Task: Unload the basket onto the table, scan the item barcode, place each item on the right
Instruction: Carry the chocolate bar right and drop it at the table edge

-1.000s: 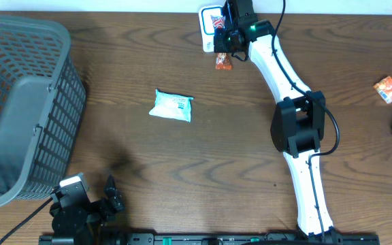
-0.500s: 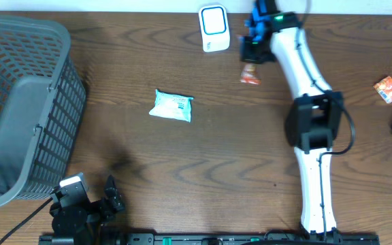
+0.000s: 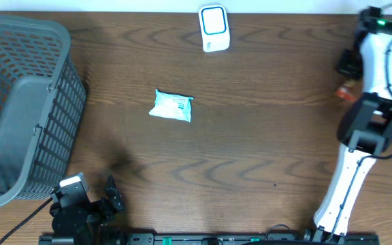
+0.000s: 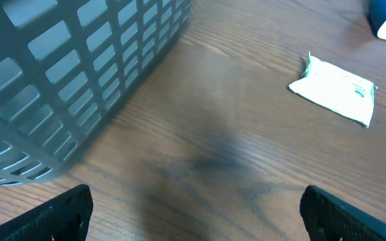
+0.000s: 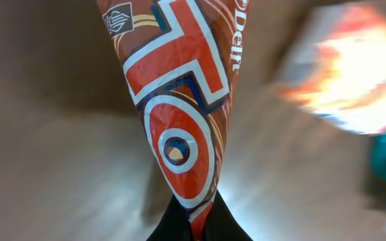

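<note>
Dark wooden table [image 3: 250, 150], with a white scanner [image 3: 214, 28] standing at its far edge; the right end effector [image 5: 191, 224] is clenched on the tip of a red snack packet [image 5: 179, 114], held well to the right of the scanner; wrist-view background is blurred. The left end effector [image 4: 193, 207] is released, fingers spread wide, high over the near edge, well left of the scanner; a grey basket [image 3: 19, 102] stands far left of the scanner; a white-teal pouch [image 3: 172, 106] lies flat, near-left of the scanner.

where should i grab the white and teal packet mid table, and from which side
Probably across its puffy middle, straight down from above. The white and teal packet lies flat on the table with bare wood all around, so the jaws can straddle its shorter width; its thin ends give less to pinch.
</note>
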`<move>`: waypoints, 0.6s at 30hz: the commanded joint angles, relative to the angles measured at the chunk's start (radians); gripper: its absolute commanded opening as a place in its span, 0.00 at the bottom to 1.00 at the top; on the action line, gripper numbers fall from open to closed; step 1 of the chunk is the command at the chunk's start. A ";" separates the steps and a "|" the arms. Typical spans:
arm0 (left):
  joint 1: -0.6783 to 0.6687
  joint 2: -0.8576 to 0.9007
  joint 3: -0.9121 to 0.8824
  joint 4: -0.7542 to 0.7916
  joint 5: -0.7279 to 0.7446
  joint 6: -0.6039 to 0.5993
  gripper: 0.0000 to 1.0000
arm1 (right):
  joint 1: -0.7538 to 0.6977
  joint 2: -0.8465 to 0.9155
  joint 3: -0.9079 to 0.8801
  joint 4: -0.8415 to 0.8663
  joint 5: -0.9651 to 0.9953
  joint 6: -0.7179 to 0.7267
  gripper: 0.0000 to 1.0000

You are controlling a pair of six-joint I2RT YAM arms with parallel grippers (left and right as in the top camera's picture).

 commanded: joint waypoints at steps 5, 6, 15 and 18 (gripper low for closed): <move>-0.003 -0.003 -0.003 -0.002 -0.009 -0.002 0.99 | -0.143 -0.043 -0.008 0.016 -0.048 -0.014 0.17; -0.003 -0.003 -0.003 -0.002 -0.009 -0.002 0.99 | -0.157 -0.043 -0.008 0.016 -0.060 -0.014 0.26; -0.003 -0.003 -0.003 -0.002 -0.009 -0.002 0.99 | -0.219 -0.049 -0.006 -0.012 -0.261 -0.014 0.99; -0.003 -0.003 -0.003 -0.002 -0.009 -0.002 0.99 | -0.218 -0.064 -0.005 -0.020 -0.299 -0.014 0.99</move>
